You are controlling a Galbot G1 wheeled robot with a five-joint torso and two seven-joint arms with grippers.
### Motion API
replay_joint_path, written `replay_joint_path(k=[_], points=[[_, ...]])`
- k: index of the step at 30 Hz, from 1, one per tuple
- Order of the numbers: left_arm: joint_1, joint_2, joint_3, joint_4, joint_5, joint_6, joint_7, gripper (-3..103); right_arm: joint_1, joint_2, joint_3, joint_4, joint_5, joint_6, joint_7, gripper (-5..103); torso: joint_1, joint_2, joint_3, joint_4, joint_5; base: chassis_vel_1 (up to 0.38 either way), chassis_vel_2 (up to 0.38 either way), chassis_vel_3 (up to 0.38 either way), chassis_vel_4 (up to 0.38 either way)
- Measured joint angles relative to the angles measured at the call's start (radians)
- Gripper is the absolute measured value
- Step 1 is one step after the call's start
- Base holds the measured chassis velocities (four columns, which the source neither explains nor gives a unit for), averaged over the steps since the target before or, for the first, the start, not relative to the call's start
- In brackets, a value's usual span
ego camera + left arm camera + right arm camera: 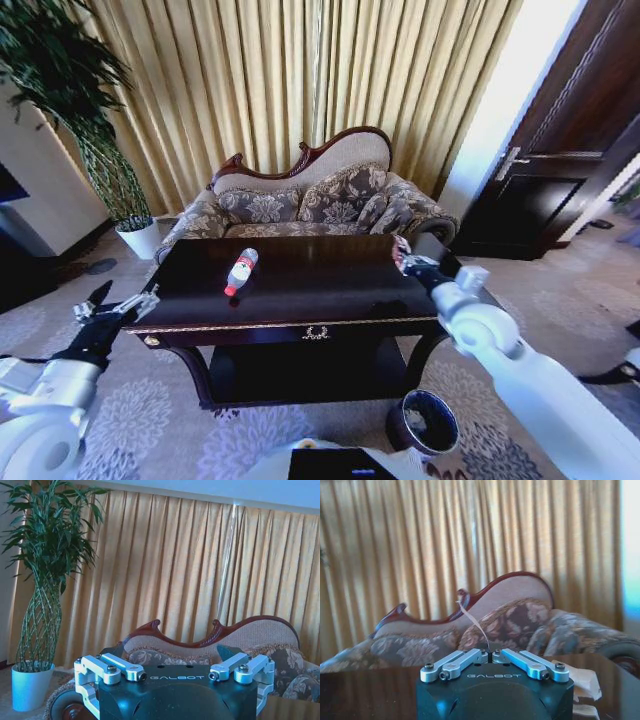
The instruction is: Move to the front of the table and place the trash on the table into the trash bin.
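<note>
On the table [330, 290], right end effector [402, 254] pinches wrapper [400, 262].

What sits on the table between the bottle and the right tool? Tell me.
Nothing: in the head view, bare dark tabletop runs from the bottle to the right tool.

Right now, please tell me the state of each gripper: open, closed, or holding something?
Left gripper: open, holding nothing, beside the table's left end.
Right gripper: closed on a thin strip of wrapper, above the table's right side.
</note>
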Motion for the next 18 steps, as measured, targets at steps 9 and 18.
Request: replay_joint_path(k=[9,18], points=[[-0.001,-0.005,0.003,0.000,-0.009,0.001,0.002,100,-0.290,0.147,0.143,0.168,-0.098,0.003,-0.039,0,0.000,0.000,0.000,0.0000,-0.0001,0.000,0.000,0.000,0.000],[0.004,0.012,0.004,0.000,-0.032,0.009,0.012,100,-0.328,0.189,0.160,0.202,-0.148,0.009,-0.044,0,0.000,0.000,0.000,-0.0002,-0.0001,0.000,0.000,0.000,0.000]])
